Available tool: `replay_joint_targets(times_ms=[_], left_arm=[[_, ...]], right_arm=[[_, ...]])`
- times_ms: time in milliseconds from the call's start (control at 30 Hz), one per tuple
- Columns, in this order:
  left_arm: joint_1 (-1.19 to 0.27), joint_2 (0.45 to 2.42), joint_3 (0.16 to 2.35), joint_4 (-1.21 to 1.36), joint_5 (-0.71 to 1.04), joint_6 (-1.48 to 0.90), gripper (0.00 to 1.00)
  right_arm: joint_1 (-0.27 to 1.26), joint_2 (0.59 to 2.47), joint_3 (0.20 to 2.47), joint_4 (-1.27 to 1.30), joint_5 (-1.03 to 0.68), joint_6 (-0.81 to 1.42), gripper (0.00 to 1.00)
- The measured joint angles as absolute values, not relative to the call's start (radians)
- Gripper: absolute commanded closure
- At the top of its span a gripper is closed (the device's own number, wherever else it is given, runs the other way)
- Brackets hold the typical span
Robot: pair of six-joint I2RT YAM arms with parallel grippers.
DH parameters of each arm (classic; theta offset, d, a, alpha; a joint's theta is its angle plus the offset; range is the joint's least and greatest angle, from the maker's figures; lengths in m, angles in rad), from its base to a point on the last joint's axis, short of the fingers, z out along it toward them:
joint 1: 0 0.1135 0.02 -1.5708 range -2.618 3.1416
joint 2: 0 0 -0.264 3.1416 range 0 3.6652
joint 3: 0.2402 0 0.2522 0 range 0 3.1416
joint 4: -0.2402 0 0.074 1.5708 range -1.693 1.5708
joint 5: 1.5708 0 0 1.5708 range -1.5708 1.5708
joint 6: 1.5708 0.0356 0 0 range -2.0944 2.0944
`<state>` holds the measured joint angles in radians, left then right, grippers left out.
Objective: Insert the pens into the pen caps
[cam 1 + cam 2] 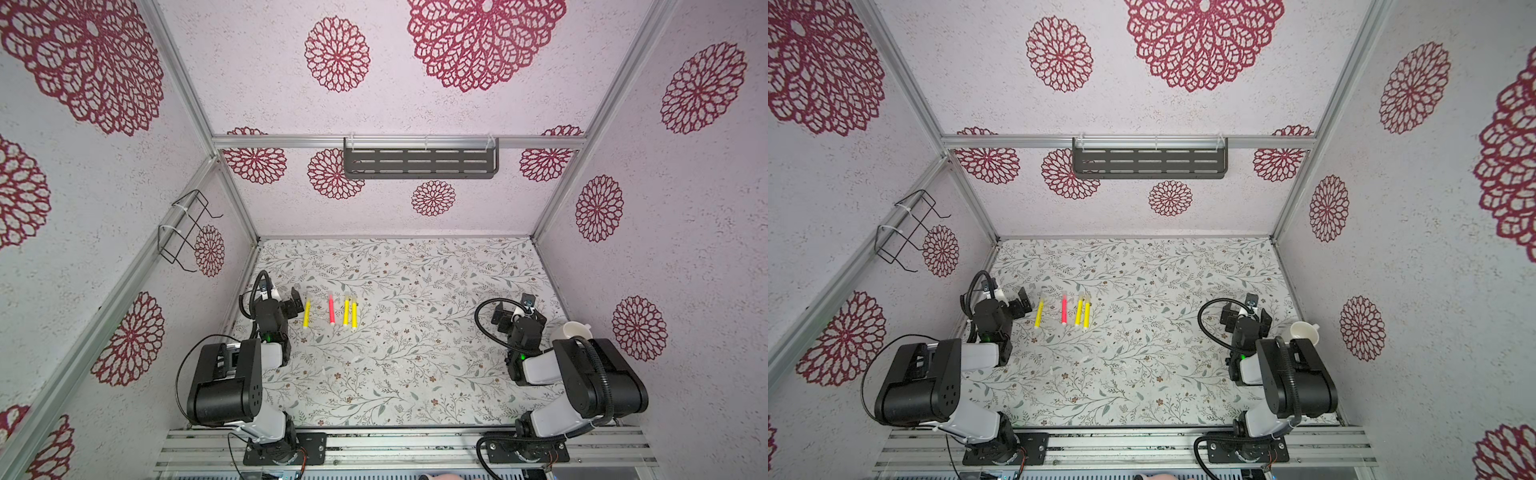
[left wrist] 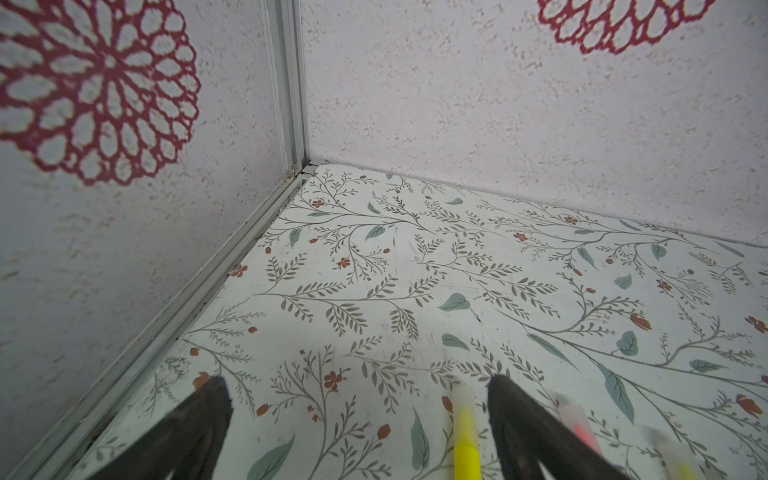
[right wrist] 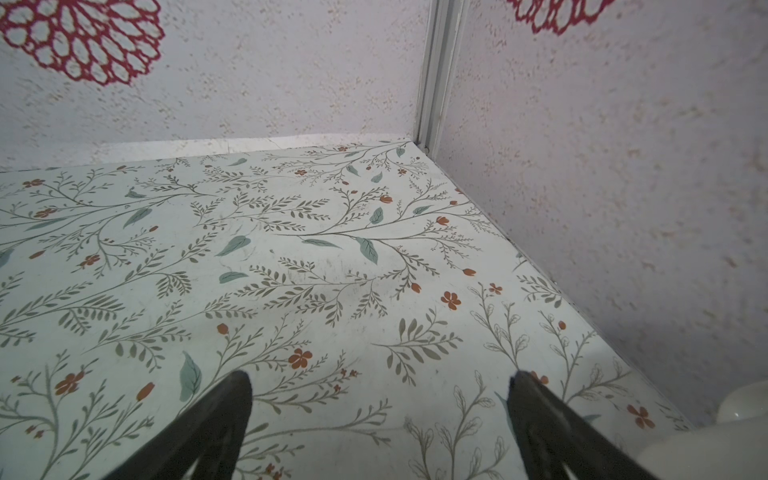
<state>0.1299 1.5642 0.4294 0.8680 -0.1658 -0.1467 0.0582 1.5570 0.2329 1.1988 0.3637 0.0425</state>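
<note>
**Task items.** We find four pens (image 1: 331,311) lying on the floral table (image 1: 436,282), left of centre in both top views, roughly parallel. From the left they run yellow, red-pink, yellow, yellow. The last two lie just beside each other. Their far ends look pale and blurred, and we cannot tell whether a cap sits there. Nearer the arm bases we note small pale specks that may be the pen caps (image 1: 356,357), but they are too small to confirm.

**Left gripper** (image 1: 293,305). Its jaws are spread wide and grip nothing. It stands just beside the leftmost yellow pen (image 2: 465,444). In the left wrist view that pen lies on the table between the fingers, close to one of them.

**Right gripper** (image 1: 519,314). Its jaws are spread wide and it is empty. It sits at the right side of the table, well apart from the pens and near a white cup (image 1: 571,332).
</note>
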Motion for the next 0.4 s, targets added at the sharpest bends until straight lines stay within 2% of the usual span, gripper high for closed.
replay_joint_targets(times_ms=[400], left_arm=[[0.130, 1.564, 0.429, 0.862, -0.166, -0.147, 0.01]], right_arm=[[0.058, 1.557, 0.233, 1.199, 0.364, 0.042, 0.01]])
